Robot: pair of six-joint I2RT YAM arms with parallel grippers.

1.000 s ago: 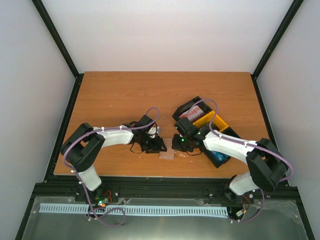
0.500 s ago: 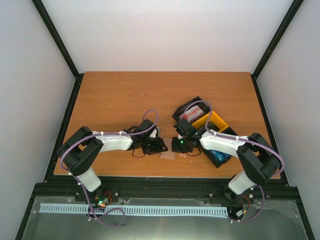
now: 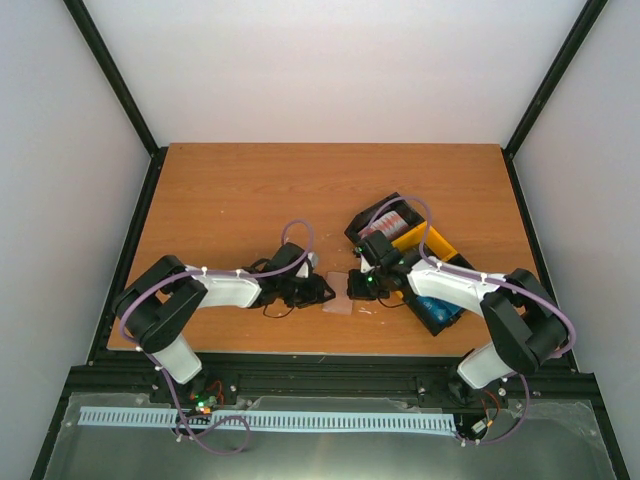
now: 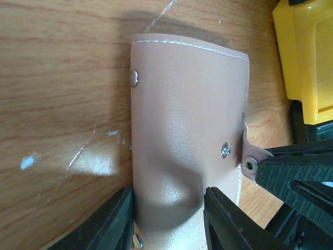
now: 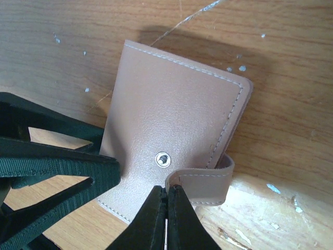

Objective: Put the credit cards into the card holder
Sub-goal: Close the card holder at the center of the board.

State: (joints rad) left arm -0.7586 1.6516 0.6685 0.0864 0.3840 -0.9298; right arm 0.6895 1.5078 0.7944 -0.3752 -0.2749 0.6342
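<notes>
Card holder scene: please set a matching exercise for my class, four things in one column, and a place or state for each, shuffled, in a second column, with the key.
Things
1. card holder
2. red cards
3. blue cards
4. right gripper

Places or states
A. in the near end compartment of the tray
B. shut on the snap strap
C. left of the tray, near the front edge of the table
D. in the tray's far end compartment

Pairs: 1-C, 2-D, 3-A, 4-B
</notes>
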